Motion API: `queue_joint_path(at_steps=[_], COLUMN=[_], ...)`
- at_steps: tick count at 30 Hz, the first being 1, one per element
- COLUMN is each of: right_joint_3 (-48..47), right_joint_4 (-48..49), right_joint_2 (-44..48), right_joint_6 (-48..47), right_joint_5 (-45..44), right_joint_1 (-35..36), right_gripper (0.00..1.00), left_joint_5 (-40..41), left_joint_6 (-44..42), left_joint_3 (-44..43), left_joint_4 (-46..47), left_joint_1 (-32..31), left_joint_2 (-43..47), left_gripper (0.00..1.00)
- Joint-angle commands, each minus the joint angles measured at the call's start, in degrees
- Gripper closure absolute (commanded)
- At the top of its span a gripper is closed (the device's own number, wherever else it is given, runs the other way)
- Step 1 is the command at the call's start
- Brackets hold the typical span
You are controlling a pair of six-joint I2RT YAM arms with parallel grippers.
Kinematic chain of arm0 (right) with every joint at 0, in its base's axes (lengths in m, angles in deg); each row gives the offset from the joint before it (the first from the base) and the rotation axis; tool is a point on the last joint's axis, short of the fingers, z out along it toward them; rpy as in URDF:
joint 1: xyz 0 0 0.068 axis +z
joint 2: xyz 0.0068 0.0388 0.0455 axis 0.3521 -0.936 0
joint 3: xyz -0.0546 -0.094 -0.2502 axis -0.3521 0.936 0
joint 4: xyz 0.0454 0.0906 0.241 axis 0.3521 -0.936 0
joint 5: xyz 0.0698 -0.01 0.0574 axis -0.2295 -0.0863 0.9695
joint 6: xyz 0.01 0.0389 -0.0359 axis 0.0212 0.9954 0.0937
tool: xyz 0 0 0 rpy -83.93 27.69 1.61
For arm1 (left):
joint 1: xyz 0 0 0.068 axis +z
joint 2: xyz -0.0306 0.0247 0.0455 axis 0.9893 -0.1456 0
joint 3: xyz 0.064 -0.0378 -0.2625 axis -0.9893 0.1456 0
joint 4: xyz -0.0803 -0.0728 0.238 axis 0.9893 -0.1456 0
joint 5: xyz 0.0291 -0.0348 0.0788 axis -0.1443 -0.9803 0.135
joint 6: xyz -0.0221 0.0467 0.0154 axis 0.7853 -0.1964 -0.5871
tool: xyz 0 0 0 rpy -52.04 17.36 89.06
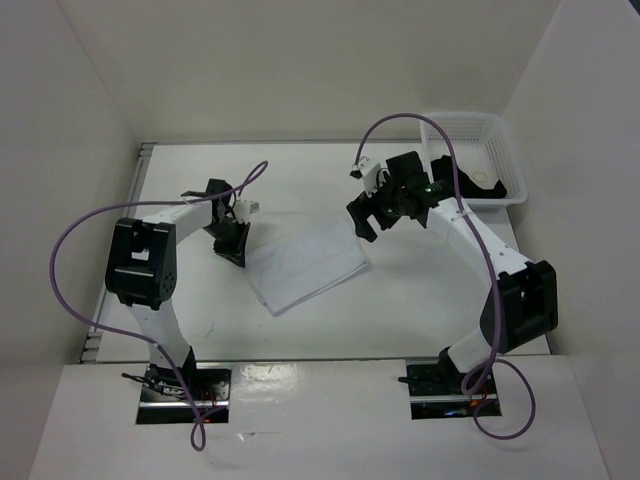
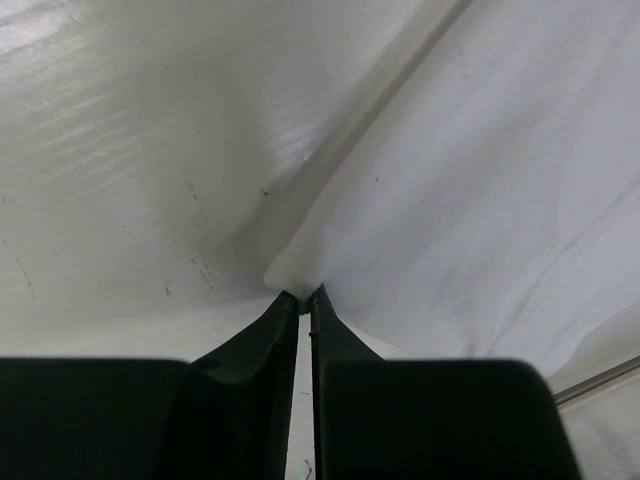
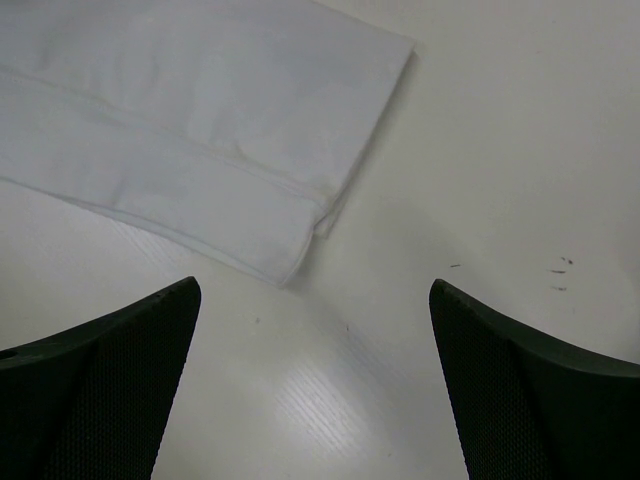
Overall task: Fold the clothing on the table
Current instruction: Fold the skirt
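left gripper: nearly closed, left corner of the white clothing is pinched | left arm: is bent low, reaching right | right gripper: is spread wide, nothing held, raised beyond the clothing's right corner | clothing: is laid mid-table

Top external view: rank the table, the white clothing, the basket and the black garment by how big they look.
1. table
2. white clothing
3. white lattice basket: close to the clothing in size and partly hidden by the right arm, so this order is unsure
4. black garment in the basket, only partly visible
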Motion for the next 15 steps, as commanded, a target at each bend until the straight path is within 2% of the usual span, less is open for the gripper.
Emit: queue_joint_path(at_steps=[1,4,8,15], right_joint_3=[-2.14,-3.28,-6.52,-12.59], right_joint_4=[1.51,2.03,2.13,4.06], right_joint_2=[-2.48,-4.41,-9.77,-24.25], right_joint_6=[0.86,1.91,4.9,10.79], right_joint_5=[1.07,0.2,-2.79,-3.33], right_joint_1=[-0.05,-0.05,-0.05,-0.05], right_gripper=[0.01,0.01,0.01,0.01], left_joint_5=[0.43,0.43,0.43,0.43], left_joint_6=[1.77,3.17,3.79,4.85], left_joint_3=[-1.98,-2.51,-3.03,-2.51], left_joint_4=[2.72,3.86,3.87,5.01], left_joint_1=[0.15,0.15,0.15,4.1], left_joint_2=[-2.06,-2.59,-3.21,-3.73], left_gripper=[0.88,0.94,0.95,0.97])
